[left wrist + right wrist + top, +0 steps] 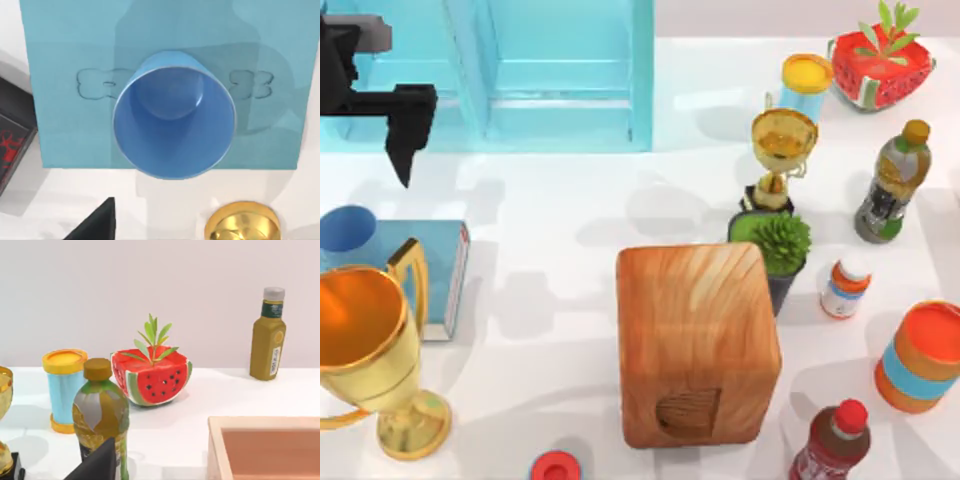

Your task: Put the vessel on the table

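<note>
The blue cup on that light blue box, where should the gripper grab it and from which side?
Grip the blue cup across its open rim, coming straight down from above. It stands upright on the light blue box with its mouth up and has no handle, so one finger could go inside and one outside the wall. The gold trophy crowds it at the near side. The left gripper hangs nearby.

The small matte blue cylindrical cup (346,229) stands upright on a flat light-blue box (425,268) near the white table's (550,270) left edge. The left arm's black gripper (405,140) hangs near the far-left corner, before the turquoise panelled cabinet (555,70).
</note>
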